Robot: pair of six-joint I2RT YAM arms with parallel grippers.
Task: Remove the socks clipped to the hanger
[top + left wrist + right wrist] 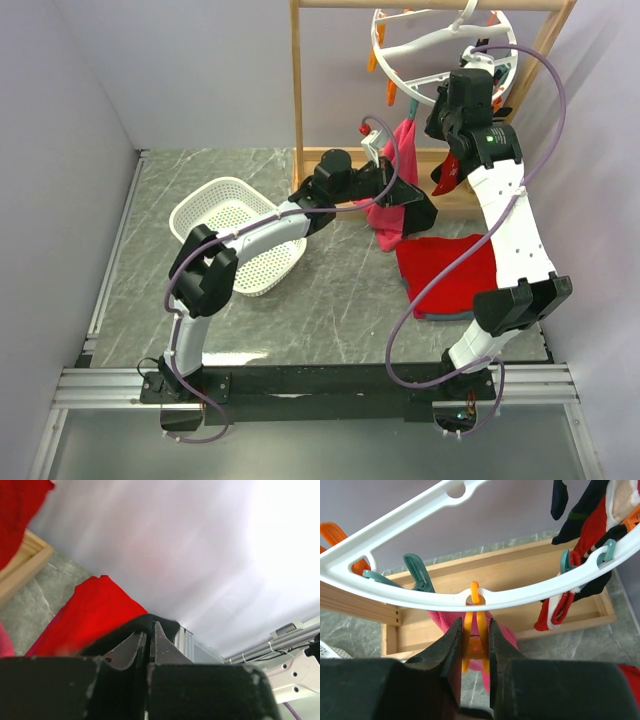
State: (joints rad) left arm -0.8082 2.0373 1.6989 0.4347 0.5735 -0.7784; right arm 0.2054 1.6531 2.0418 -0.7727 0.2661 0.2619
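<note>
Left wrist view: left gripper (150, 629) has its fingers almost together, only a thin slit between them. Dark cloth (165, 622) is bunched over the tips and looks pinched. Can't tell if it's a sock, since most of it is hidden behind the fingers. In the top view those tips are just past the pink towel (389, 228), against the dark cloth.

Red cloth (450, 272) lies flat on the table (330, 300), with the white basket (230, 183) well to the left.

Right gripper (473, 630) is up at the hanger (520, 596), fingers closed on an orange clip (474, 597) hanging from the rim and touching both its sides, pink fabric below. Only the right wrist view shows this; from above the wrist body covers it.

Socks (592, 527), dark with red and white, are held by teal clips (565, 560) further along the rim, partly cut off at the frame edge. The hanger hangs on the wooden rack (298, 90) at the far side of the table.
</note>
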